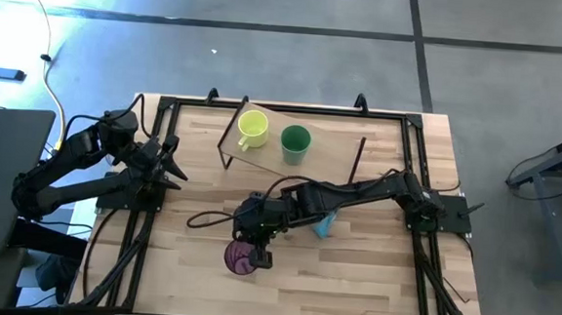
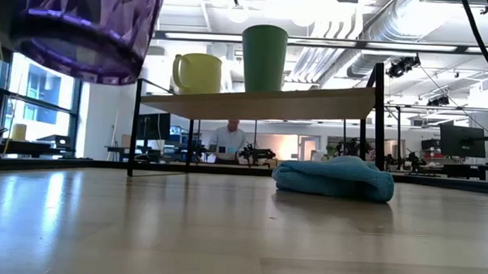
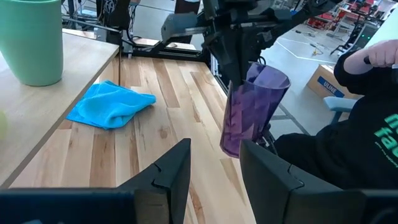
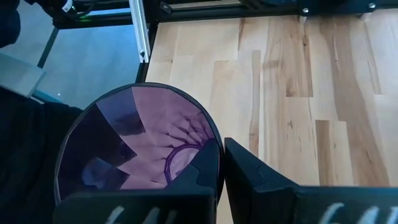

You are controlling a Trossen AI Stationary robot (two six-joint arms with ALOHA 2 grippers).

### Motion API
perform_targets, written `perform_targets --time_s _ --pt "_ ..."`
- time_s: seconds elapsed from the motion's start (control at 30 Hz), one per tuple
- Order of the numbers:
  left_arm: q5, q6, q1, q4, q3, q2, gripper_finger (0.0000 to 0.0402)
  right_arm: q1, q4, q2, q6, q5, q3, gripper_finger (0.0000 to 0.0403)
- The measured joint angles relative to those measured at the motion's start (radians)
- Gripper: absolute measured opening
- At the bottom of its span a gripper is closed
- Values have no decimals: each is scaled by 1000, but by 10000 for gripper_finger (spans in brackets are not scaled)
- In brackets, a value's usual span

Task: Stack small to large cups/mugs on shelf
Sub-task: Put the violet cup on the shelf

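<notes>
The purple ribbed tumbler (image 1: 241, 259) hangs in my right gripper (image 1: 254, 242) above the table's near middle; it also shows in the low view (image 2: 85, 26) and the left wrist view (image 3: 252, 112). The yellow mug (image 1: 253, 126) and the green cup (image 1: 295, 143) stand upright side by side on the wooden shelf (image 1: 336, 141) at the far middle. My left gripper (image 3: 214, 158) is open and empty at the table's left edge (image 1: 170, 165). My right gripper holds the tumbler by its rim (image 4: 219, 144), one finger (image 4: 202, 171) inside the cup and one (image 4: 258, 177) outside. The fingers come from above, pointing down. The tumbler hangs below them, mouth up and slightly tilted, lifted clear of the table.
A crumpled blue cloth (image 1: 326, 222) lies on the table right of the tumbler, in front of the shelf (image 2: 334, 177). The shelf stands on thin black legs (image 2: 134, 125). A person in dark clothes (image 3: 354, 124) stands beyond the table's near edge.
</notes>
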Motion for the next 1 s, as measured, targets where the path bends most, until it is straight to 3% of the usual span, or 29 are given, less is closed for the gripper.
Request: perform_targets --time_s 0.5,1.0 --pt "0 1 0 1 0 0 127 -2 -55 -52 15 20 0 0" --pt "0 1 0 1 0 0 127 -6 -136 -174 27 131 0 0"
